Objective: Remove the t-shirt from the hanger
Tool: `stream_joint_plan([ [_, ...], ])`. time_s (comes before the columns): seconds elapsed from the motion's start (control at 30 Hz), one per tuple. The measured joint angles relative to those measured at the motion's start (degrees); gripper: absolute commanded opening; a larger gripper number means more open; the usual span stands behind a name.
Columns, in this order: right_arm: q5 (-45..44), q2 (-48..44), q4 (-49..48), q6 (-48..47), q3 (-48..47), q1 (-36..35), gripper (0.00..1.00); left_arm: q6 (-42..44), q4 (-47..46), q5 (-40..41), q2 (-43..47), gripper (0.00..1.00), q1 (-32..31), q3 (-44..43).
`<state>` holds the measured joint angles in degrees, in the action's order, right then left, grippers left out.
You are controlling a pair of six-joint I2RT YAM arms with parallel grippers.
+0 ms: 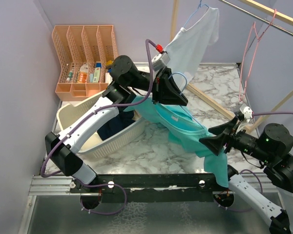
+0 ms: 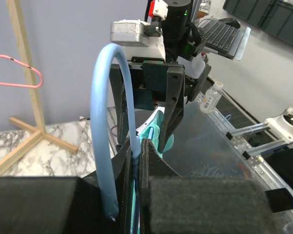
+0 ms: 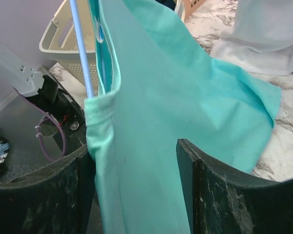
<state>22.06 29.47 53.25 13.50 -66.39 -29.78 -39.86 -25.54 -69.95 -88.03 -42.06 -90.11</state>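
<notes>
A teal t-shirt [image 1: 185, 129] hangs on a light-blue hanger [image 1: 178, 77], held up over the table's middle. My left gripper [image 1: 180, 100] is shut on the hanger's neck just below the hook. In the left wrist view the hook [image 2: 107, 97] arches up from between the closed pads of the gripper [image 2: 136, 146]. My right gripper [image 1: 206, 141] is at the shirt's shoulder. In the right wrist view its jaws [image 3: 134, 161] stand wide apart with the teal cloth [image 3: 151, 97] hanging between them. The hanger wire [image 3: 80, 48] runs inside the shirt's opening.
A white laundry basket [image 1: 73, 114] holding dark clothes sits at the left, with an orange organizer [image 1: 85, 44] behind it. A white t-shirt [image 1: 195, 39] and a pink hanger [image 1: 251, 53] hang on the wooden rack [image 1: 210, 100] at the back right.
</notes>
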Motion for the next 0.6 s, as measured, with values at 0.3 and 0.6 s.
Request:
stream_joint_plan([
  [0.3,-1.9,-4.5,3.1,0.8,-0.1,0.0,0.44,15.5,20.6,2.1,1.5,0.00,0.5,-10.2],
  [0.6,-2.7,-5.4,4.8,0.4,-2.0,-0.2,0.01,21.5,27.4,5.1,2.7,0.00,1.4,-11.8],
])
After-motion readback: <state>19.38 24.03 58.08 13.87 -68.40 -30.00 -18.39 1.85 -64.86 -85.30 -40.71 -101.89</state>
